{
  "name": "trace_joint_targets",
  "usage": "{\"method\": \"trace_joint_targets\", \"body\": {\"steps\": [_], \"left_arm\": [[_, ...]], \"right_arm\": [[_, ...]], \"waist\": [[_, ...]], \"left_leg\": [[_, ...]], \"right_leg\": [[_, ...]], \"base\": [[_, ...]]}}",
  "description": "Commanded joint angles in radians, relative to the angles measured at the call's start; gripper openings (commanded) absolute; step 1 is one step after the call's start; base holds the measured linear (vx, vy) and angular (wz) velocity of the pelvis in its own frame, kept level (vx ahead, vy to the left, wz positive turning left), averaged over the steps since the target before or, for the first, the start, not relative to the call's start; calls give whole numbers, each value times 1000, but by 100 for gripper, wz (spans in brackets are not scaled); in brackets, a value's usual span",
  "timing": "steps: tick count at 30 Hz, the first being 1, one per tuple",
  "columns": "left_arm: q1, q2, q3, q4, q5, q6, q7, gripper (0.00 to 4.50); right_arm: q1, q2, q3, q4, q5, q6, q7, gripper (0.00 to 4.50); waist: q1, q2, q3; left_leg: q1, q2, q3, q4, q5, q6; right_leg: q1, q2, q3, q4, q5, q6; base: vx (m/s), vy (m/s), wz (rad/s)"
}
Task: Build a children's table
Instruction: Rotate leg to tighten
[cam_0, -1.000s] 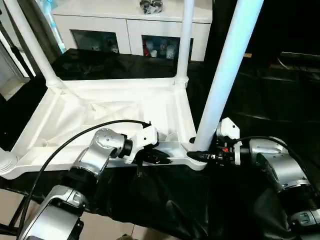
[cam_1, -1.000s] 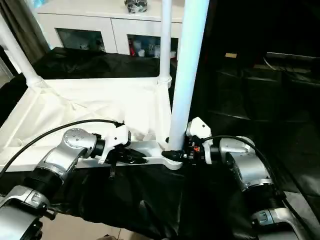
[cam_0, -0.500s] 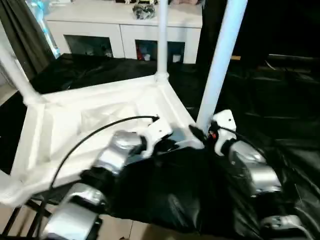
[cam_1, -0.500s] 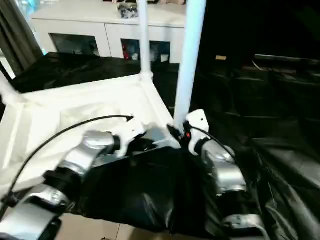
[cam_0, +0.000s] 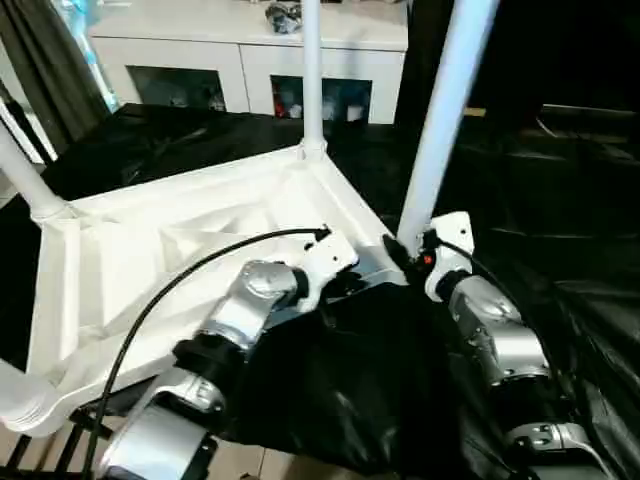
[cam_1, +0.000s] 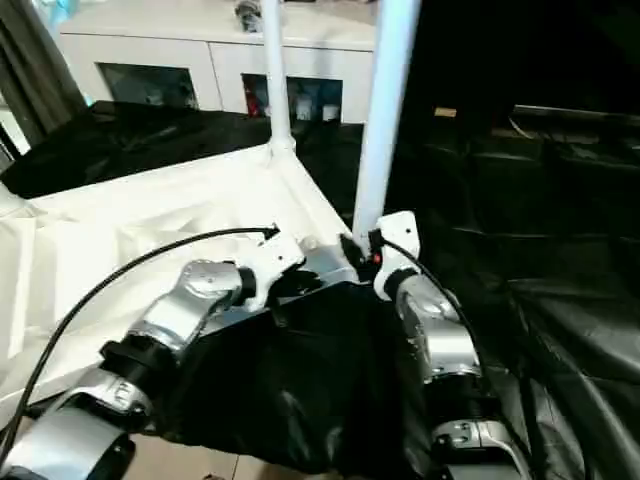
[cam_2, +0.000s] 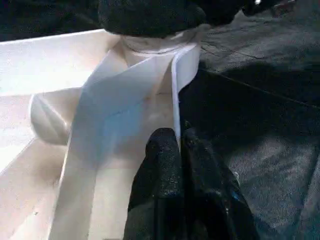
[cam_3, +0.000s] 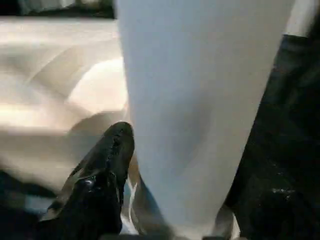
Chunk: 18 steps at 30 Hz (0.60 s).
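Observation:
The children's table lies upside down on black cloth, its white ribbed tabletop (cam_0: 200, 240) turned at an angle to me. One leg (cam_0: 440, 120) stands in the near right corner socket, another (cam_0: 310, 70) at the far corner, and a third (cam_0: 25, 180) at the left. My left gripper (cam_0: 350, 285) is shut on the tabletop's thin rim (cam_2: 172, 90) close to that near right socket. My right gripper (cam_0: 405, 255) grips the base of the near right leg (cam_3: 200, 100), with one finger (cam_3: 102, 170) against its side.
A white cabinet (cam_0: 240, 60) with glass doors stands behind the table. Black cloth (cam_0: 350, 380) drapes the work surface and hangs over its near edge. To the right, dark furniture under more black sheeting (cam_0: 560, 200). A black cable (cam_0: 180, 280) arcs over my left forearm.
The tabletop has swung round with both grippers on it, and its near edge now runs slantwise. My right forearm now reaches in from below rather than from the side. The view has also shifted.

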Motion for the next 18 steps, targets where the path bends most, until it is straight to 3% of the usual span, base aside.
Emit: {"method": "trace_joint_targets", "body": {"steps": [1,5,8,10,11,14,18], "left_arm": [[23,11,-35,-22,-29,-41,-80,0],[31,69,-41,-25,-43,-79,-176,0],[28,98,-43,-18,-47,-88,-224,0],[25,111,-39,-16,-52,-92,-250,0],[24,114,-38,-18,-56,-91,-257,0],[20,134,-41,-11,-56,-100,-281,0],[16,156,-44,3,-62,-112,-313,0]], "right_arm": [[19,-12,90,0,7,-7,144,274],[24,-100,129,8,-9,-38,318,274],[22,-138,136,6,13,-41,418,274],[17,-156,143,10,27,-43,462,258],[15,-163,146,12,34,-42,480,248],[10,-180,154,9,61,-23,548,225],[6,-196,174,6,67,-10,630,206]], "waist": [[4,-16,-50],[8,-15,-58],[15,-16,-57],[18,-14,-55],[19,-21,-53],[23,-16,-50],[30,-19,-51]], "left_leg": [[-6,58,-30,-66,-153,89],[-3,57,-23,-50,-63,141],[-3,62,-21,-48,-52,169],[0,66,-21,-48,-69,162],[-1,68,-20,-49,-82,155],[3,69,-20,-52,-122,132],[2,68,-20,-53,-130,113]], "right_leg": [[42,-69,40,-70,-131,-240],[44,-62,39,-48,52,-296],[43,-61,34,-43,77,-314],[40,-61,33,-43,42,-319],[39,-60,33,-45,20,-318],[35,-62,34,-50,-42,-312],[36,-64,36,-49,-49,-303]], "base": [[0,0,0],[13,-2,0],[0,0,0],[0,0,0],[0,0,0],[0,0,0],[0,0,0]]}}
